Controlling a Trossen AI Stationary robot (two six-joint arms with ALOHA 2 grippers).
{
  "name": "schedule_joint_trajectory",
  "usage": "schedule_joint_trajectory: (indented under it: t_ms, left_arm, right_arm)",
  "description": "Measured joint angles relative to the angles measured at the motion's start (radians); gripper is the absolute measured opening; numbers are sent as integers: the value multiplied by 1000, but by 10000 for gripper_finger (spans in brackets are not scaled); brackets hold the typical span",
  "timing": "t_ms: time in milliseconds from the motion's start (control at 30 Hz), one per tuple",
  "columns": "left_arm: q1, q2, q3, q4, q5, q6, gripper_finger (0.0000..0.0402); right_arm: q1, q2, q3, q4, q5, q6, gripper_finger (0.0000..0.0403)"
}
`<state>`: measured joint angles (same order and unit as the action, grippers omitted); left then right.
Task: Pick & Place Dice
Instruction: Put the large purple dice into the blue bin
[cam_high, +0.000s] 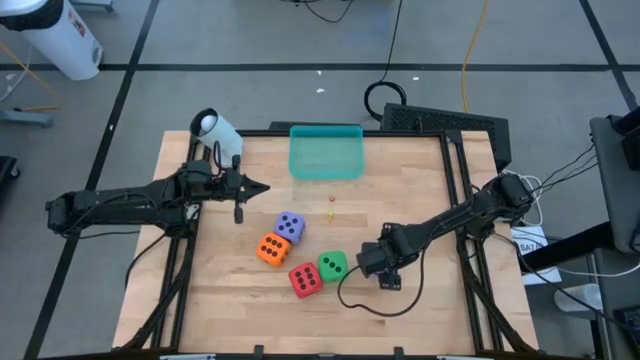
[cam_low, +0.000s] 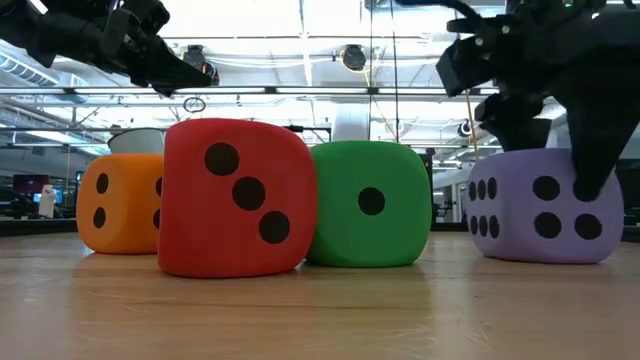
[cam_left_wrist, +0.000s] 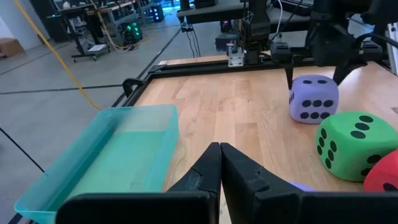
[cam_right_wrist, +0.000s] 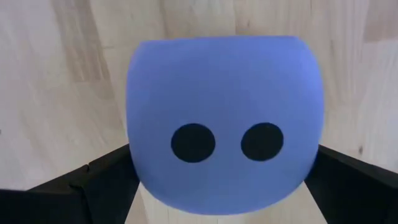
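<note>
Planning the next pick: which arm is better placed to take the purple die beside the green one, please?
Right: the right gripper straddles that purple die; the left gripper hangs shut near the tray.

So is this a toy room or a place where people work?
Probably a robotics lab or workshop, not a toy room. The dice sit on a wooden workbench with cables trailing over a taped concrete floor, and the low view shows ceiling strip lights and equipment behind.
</note>
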<state>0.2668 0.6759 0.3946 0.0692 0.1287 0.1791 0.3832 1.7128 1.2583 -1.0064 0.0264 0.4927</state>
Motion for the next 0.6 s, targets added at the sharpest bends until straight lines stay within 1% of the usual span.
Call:
schedule_joint_trajectory:
  t_ms: [133,433,600]
  left_arm:
    - [0,0,0,0,0,0,21]
    - [0,0,0,0,0,0,21]
    - [0,0,0,1,0,0,21]
  right_arm:
    - [0,1,-36,47,-2,-38,397]
    - [-4,0,-82,230,-2,-34,397]
    - [-38,-4,-82,260,-2,-57,396]
